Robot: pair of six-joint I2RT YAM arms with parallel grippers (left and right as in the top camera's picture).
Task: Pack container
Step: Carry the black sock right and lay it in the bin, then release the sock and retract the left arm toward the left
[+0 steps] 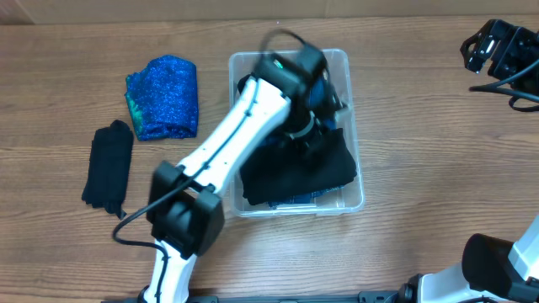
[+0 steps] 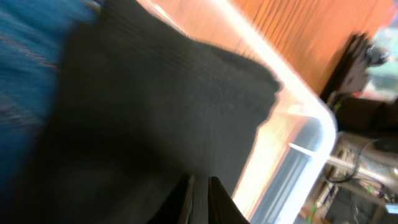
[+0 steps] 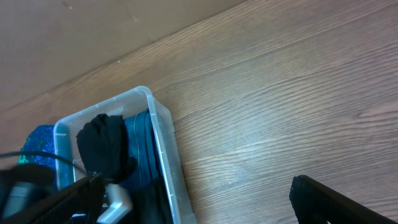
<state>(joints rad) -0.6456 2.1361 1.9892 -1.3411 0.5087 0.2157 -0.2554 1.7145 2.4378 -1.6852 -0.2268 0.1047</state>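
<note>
The clear plastic container point(image 1: 352, 199) sits mid-table and holds a black cloth point(image 1: 310, 168) over blue fabric. My left gripper point(image 1: 323, 108) is over the container. In the left wrist view its fingers point(image 2: 200, 194) are nearly together just above the black cloth point(image 2: 155, 112), gripping nothing I can see, with the container rim point(image 2: 314, 121) to the right. My right gripper point(image 1: 497, 46) rests at the far right back of the table. In the right wrist view its fingers point(image 3: 194, 183) are wide apart and empty, well away from the container point(image 3: 165, 143).
A folded sparkly blue cloth point(image 1: 162, 97) lies left of the container. A folded black cloth point(image 1: 109, 166) lies further left. Bare wood table point(image 1: 421, 126) stretches to the right of the container.
</note>
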